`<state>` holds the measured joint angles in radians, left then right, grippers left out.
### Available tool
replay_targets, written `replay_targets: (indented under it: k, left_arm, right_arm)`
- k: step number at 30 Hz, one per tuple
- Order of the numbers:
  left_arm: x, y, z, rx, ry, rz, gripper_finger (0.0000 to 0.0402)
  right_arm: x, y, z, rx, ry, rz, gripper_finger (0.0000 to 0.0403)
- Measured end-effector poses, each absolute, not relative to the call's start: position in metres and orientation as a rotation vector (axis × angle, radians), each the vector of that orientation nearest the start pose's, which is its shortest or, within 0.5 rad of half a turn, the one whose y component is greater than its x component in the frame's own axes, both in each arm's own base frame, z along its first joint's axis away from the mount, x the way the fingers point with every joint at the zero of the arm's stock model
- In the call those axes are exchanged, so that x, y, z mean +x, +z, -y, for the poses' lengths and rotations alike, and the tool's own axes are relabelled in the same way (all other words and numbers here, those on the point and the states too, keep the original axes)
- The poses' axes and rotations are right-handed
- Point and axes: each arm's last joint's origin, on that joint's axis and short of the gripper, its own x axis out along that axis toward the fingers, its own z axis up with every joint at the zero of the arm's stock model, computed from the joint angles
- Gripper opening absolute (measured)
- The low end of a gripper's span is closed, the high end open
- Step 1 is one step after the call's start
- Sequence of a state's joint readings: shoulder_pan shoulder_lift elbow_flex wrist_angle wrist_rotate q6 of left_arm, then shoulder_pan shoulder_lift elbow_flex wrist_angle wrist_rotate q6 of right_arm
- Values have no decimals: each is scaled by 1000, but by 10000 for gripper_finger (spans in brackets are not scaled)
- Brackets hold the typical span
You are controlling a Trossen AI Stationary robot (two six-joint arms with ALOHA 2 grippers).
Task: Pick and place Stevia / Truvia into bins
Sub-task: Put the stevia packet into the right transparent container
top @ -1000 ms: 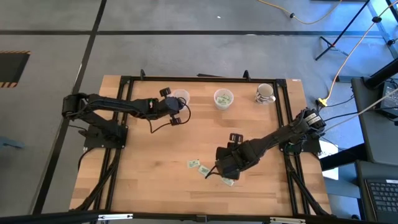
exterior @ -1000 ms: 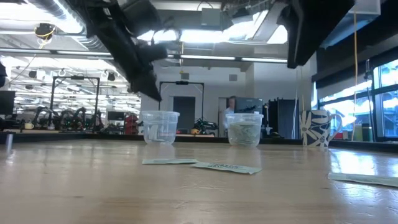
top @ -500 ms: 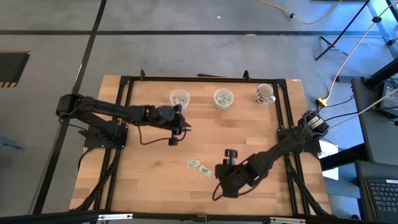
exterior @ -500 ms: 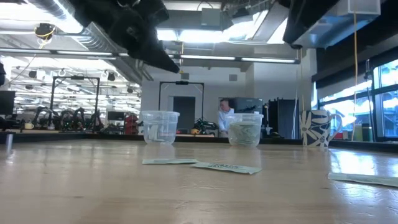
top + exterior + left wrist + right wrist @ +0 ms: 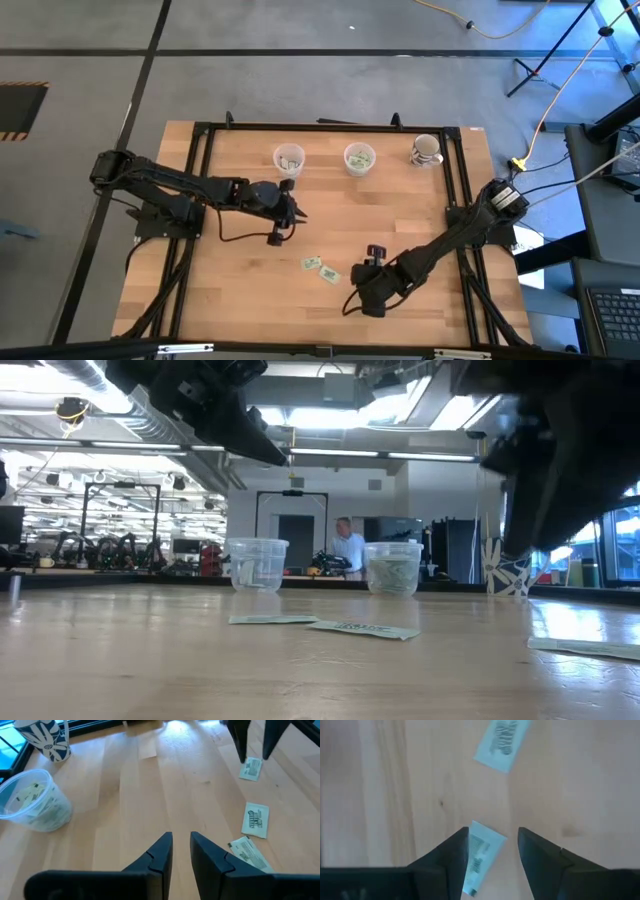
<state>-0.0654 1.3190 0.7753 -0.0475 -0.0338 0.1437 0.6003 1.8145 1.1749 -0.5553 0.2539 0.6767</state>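
The left gripper [image 5: 283, 213] hangs over mid-bench with its fingers a narrow gap apart and nothing between them, short of the left cup [image 5: 288, 158] and the fuller right cup [image 5: 359, 158]. Loose sachets [image 5: 320, 267] lie near the front of the bench [image 5: 230, 290]. Farther right, the right gripper [image 5: 492, 851] stands partly open straddling one sachet [image 5: 481, 855] lying flat under it. To grip cleanly it should probably descend until the fingertips touch the wood, keep the packet centred, then close slowly so the thin paper buckles upward rather than slipping out.
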Motion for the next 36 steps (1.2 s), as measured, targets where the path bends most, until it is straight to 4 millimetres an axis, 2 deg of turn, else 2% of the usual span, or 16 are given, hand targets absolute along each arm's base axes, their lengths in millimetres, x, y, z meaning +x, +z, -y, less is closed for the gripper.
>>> replay_targets:
  k: [8, 16, 23, 36]
  left_arm:
    - [275, 230, 17, 172, -63, -588, 59]
    - [275, 230, 16, 177, -43, -590, 59]
    - [275, 230, 16, 177, -43, -588, 58]
    - [275, 230, 14, 192, 6, -588, 55]
  right_arm:
    - [283, 143, -186, 133, -50, -1109, 169]
    - [278, 130, -182, 106, -13, -1085, 123]
    - [280, 111, -184, 23, 9, -1133, 101]
    - [283, 113, -186, -38, 35, -1149, 15]
